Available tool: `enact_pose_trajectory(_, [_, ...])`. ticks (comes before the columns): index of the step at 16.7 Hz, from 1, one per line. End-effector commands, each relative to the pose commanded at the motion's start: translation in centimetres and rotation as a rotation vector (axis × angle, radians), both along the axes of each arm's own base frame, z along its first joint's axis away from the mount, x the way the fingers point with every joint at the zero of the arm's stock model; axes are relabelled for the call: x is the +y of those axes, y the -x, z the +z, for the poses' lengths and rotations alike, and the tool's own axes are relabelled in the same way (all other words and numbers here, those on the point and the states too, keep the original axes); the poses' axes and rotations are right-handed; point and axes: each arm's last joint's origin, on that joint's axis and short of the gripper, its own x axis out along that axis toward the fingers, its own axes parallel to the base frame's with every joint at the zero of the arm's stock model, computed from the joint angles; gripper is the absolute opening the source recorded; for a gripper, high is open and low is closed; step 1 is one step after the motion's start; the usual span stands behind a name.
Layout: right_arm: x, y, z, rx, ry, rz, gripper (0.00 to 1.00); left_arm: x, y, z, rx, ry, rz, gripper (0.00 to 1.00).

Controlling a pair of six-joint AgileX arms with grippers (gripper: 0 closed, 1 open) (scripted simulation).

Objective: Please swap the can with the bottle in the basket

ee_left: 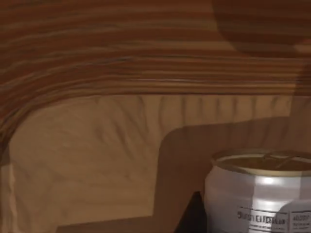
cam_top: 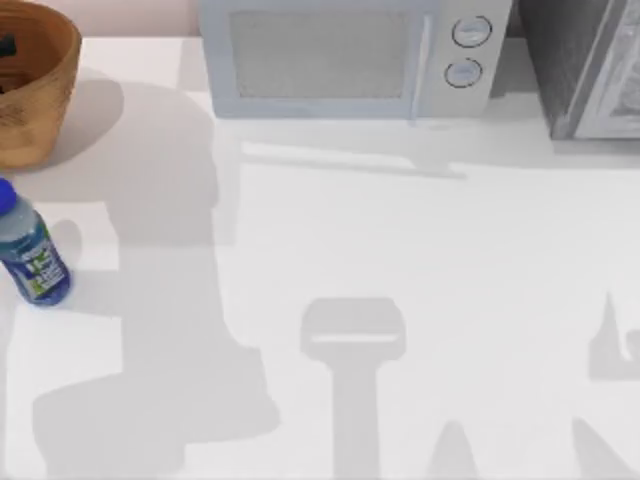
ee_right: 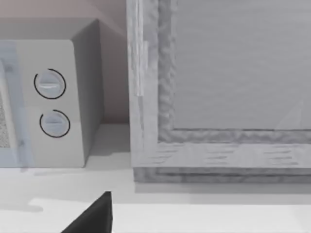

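A dark fingertip (ee_left: 192,216) of the left claw and a dark fingertip (ee_right: 95,216) of the right claw show.

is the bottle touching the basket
Apart. In the top view the bottle stands on the table in front of the basket, with bare table between them.

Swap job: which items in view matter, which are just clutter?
Job items:
- can, inside the basket
- bottle, standing on the table, left edge
- basket, far-left corner

Clutter:
- microwave at the back
- grey cabinet, back right
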Motion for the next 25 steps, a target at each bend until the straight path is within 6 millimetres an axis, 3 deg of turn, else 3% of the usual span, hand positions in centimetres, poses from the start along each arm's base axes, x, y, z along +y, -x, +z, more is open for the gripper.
enact_pose_trajectory(3, [0.0, 0.0, 0.0, 0.000, 0.000, 0.000, 1.00, -1.0, 0.7, 3.9, -0.050, -0.022, 0.006, 0.00])
enact_pose_trajectory(7, [0.0, 0.0, 0.0, 0.000, 0.000, 0.000, 1.00, -3.2, 3.8, 11.5, -0.196, -0.069, 0.007, 0.00])
enact_pose_trajectory(11, [0.0, 0.0, 0.0, 0.000, 0.000, 0.000, 1.00, -6.0, 10.6, 18.5, -0.383, -0.118, 0.010, 0.00])
enact_pose_trajectory(14, [0.0, 0.0, 0.0, 0.000, 0.000, 0.000, 1.00, -8.2, 17.7, 21.1, -0.533, -0.149, 0.017, 0.00])
enact_pose_trajectory(16, [0.0, 0.0, 0.0, 0.000, 0.000, 0.000, 1.00, -9.4, 22.9, 21.3, -0.632, -0.166, 0.025, 0.00])
enact_pose_trajectory(19, [0.0, 0.0, 0.0, 0.000, 0.000, 0.000, 1.00, -10.8, 30.2, 19.2, -0.779, -0.186, 0.042, 0.00])
enact_pose_trajectory(22, [0.0, 0.0, 0.0, 0.000, 0.000, 0.000, 1.00, -11.7, 36.0, 14.9, -0.918, -0.199, 0.066, 0.00])
enact_pose_trajectory(25, [0.0, 0.0, 0.0, 0.000, 0.000, 0.000, 1.00, -12.1, 39.8, 9.7, -1.043, -0.204, 0.094, 0.00])
